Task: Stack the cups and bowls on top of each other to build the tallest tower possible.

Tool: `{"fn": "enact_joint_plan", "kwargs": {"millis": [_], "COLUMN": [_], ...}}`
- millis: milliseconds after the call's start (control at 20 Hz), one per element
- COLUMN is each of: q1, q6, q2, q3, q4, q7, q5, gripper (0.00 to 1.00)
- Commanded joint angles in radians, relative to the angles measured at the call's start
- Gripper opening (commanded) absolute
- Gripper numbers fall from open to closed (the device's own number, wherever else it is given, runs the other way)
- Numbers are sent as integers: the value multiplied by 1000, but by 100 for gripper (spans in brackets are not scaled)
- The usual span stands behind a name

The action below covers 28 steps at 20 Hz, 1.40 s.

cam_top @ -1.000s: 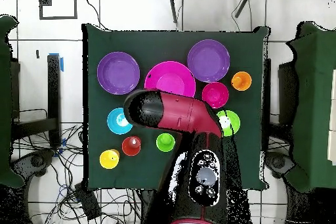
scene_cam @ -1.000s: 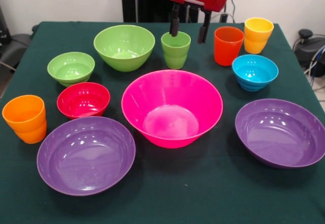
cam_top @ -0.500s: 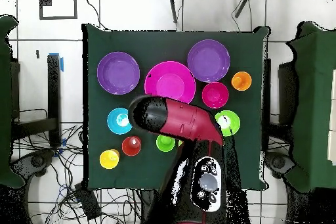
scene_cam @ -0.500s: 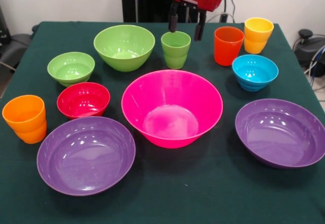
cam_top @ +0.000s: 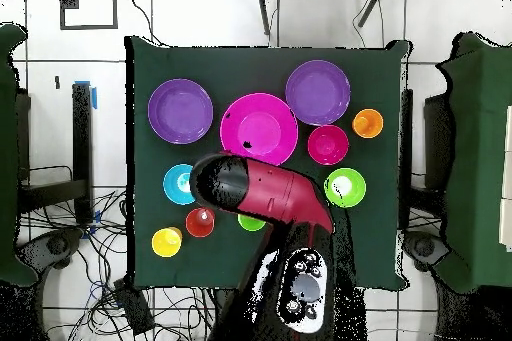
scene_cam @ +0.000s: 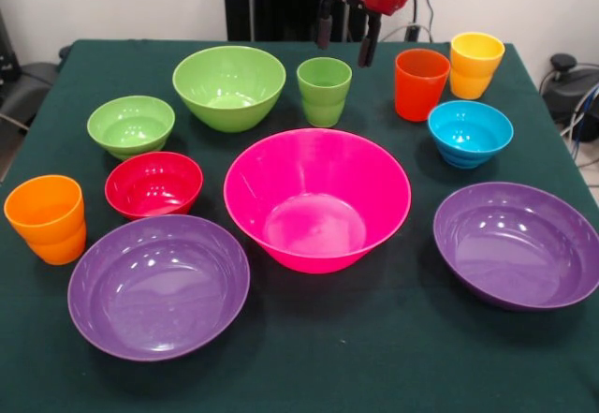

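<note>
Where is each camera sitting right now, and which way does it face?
Front view: across the table, facing the robot; only its red hand shows, open, above the small green plastic cup.
Overhead view: above the table, looking straight down, base at the bottom; the red and black arm covers the middle.
Both show the large hot-pink plastic bowl, empty.

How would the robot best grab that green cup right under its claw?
Probably from straight above, one finger inside and one outside the rim of the green cup. It stands upright with its mouth open, clear of its neighbours, and the gripper hangs open above it.
</note>
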<state>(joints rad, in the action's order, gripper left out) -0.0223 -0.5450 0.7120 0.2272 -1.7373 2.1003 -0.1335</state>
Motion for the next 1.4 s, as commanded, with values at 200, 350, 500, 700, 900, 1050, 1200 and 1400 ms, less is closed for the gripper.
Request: {"fn": "enact_joint_plan", "kwargs": {"millis": [200, 350, 500, 700, 900, 1050, 1200, 1400], "q1": [27, 26, 32, 38, 35, 45, 41, 42], "q6": [18, 47, 42, 72, 118, 133, 150, 147], "q2": [-39, -46, -56, -64, -75, -75, -78, -77], "q3": [-31, -35, -27, -21, -39, -31, -41, -40], "q4": [-71, -94, -90, -114, -144, -150, -161, -165], "q7": [220, 239, 248, 265, 272, 278, 277, 278], "q5": [-46, -66, -73, -84, -98, -94, -100, -105], "gripper": [100, 100, 100, 100, 100, 100, 100, 100]}}
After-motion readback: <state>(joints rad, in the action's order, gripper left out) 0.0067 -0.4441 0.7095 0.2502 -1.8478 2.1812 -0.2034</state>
